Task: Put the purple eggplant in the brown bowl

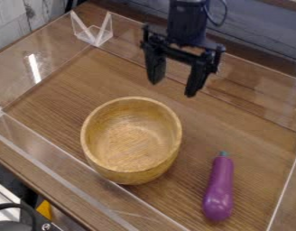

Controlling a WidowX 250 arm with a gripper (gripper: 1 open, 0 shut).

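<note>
The purple eggplant point(218, 188) lies on the wooden table at the lower right, its dark stem tip pointing away from the camera. The brown bowl point(133, 139) stands left of it, upright and with nothing inside. My gripper point(175, 76) hangs above the table behind the bowl, pointing down, its two black fingers point(197, 77) spread apart and holding nothing. It is well clear of both the eggplant and the bowl.
Clear acrylic walls point(42, 59) enclose the wooden table point(253, 126) on all sides. A small transparent stand point(93, 29) sits at the back left corner. The near wall's edge runs along the bottom left.
</note>
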